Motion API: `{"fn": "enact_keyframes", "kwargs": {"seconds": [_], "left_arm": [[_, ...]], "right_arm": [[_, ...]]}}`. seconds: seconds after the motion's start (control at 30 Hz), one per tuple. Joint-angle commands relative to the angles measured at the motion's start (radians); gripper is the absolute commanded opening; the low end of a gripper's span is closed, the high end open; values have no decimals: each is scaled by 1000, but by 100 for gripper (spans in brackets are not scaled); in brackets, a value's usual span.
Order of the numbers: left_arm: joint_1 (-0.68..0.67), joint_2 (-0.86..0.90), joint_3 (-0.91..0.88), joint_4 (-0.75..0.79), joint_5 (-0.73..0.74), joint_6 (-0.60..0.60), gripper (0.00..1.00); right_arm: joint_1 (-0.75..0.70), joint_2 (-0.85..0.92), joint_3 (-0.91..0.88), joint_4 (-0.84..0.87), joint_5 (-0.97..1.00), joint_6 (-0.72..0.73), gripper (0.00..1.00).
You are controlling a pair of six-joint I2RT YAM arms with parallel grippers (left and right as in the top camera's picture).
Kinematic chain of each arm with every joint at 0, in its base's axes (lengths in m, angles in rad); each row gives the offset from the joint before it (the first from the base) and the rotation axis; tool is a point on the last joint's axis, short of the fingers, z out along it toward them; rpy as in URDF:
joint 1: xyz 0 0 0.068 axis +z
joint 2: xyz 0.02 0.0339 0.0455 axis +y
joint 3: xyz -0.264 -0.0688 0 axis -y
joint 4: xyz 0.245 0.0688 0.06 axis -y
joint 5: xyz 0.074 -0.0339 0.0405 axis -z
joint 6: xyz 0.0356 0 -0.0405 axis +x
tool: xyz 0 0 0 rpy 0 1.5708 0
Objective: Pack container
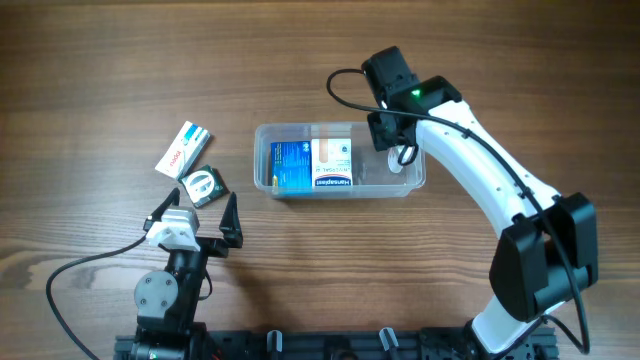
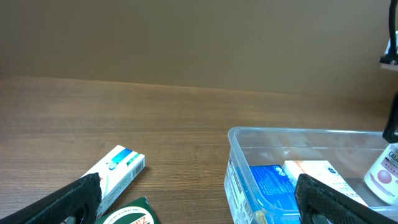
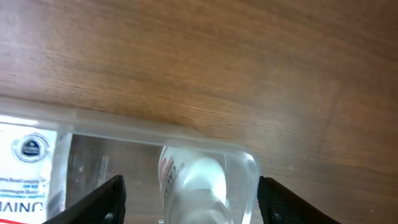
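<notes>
The clear container (image 1: 263,133) lies mid-table and holds a blue box (image 1: 291,167), a white and peach box (image 1: 332,165) and a small white bottle (image 1: 399,163) at its right end. My right gripper (image 1: 397,135) hovers over that right end, open, with the bottle (image 3: 193,186) between and below its fingers, not gripped. My left gripper (image 1: 200,222) is open and empty near the front edge. A white and blue box (image 1: 184,150) and a green packet (image 1: 204,186) lie on the table just beyond it, left of the container (image 2: 231,163).
The table is bare wood around the container. The right arm's cable loops above the container's right end. The white and blue box (image 2: 118,174) and the green packet (image 2: 127,214) sit close to my left finger.
</notes>
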Motion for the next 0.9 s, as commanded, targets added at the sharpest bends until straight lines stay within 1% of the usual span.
{"fn": "enact_keyframes", "kwargs": {"seconds": [0.0,0.03,0.1,0.13,0.23,0.33,0.4,0.5,0.57,0.83,0.87], "left_arm": [[7,-7,-6,-2,-2,15,100],[7,-7,-6,-2,-2,15,100],[7,-7,-6,-2,-2,15,100],[7,-7,-6,-2,-2,15,100],[7,-7,-6,-2,-2,15,100],[7,-7,-6,-2,-2,15,100],[7,-7,-6,-2,-2,15,100],[7,-7,-6,-2,-2,15,100],[7,-7,-6,-2,-2,15,100],[7,-7,-6,-2,-2,15,100],[7,-7,-6,18,0,14,100]], "right_arm": [[2,-44,40,1,21,2,69],[-1,-56,44,7,21,11,69],[-15,-102,45,24,16,89,84],[-30,-122,45,37,-4,110,90],[-137,-194,45,68,-81,167,99],[-330,-239,45,49,-163,156,100],[-504,-251,44,4,-167,156,100],[-629,-251,38,-11,-167,156,100],[-666,-251,37,-5,-167,156,100],[-668,-251,38,-4,-167,156,100],[-668,-251,37,-4,-167,156,100]]}}
